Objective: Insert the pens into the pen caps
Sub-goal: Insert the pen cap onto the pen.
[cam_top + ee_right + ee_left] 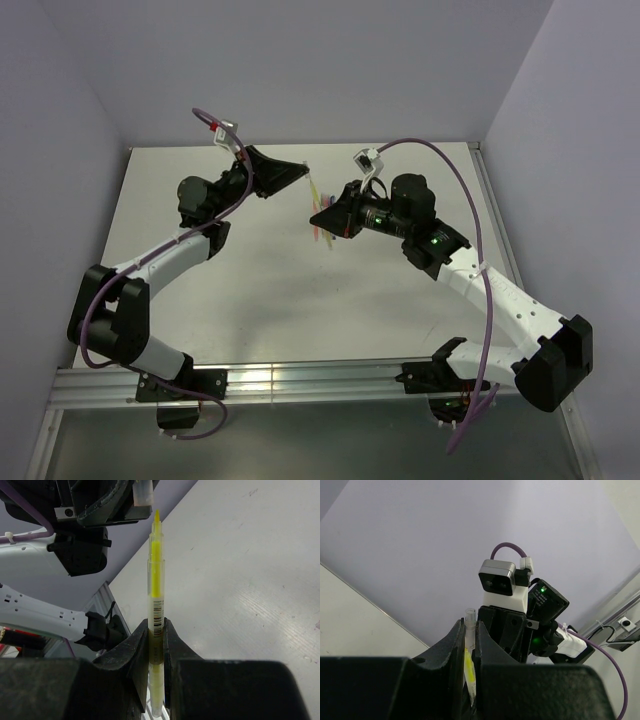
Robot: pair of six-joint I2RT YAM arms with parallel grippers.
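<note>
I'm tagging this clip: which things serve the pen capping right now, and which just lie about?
In use: yellow pen, in the right jaws; clear cap, in the left jaws.
Lying about: pink and red pens on the table.

You are running two arms, the left arm point(160, 255) and the right arm point(500, 295). Each is carrying one pair of fingers, so you are seeing four in all: the left fingers point(451, 650) and the right fingers point(176, 645). One yellow pen point(156, 580) is sitting between the right fingers, and one pen cap point(469, 616) between the left fingers. Further pens point(322, 236) are lying bunched on the surface point(260, 300), too small for counting.
</note>
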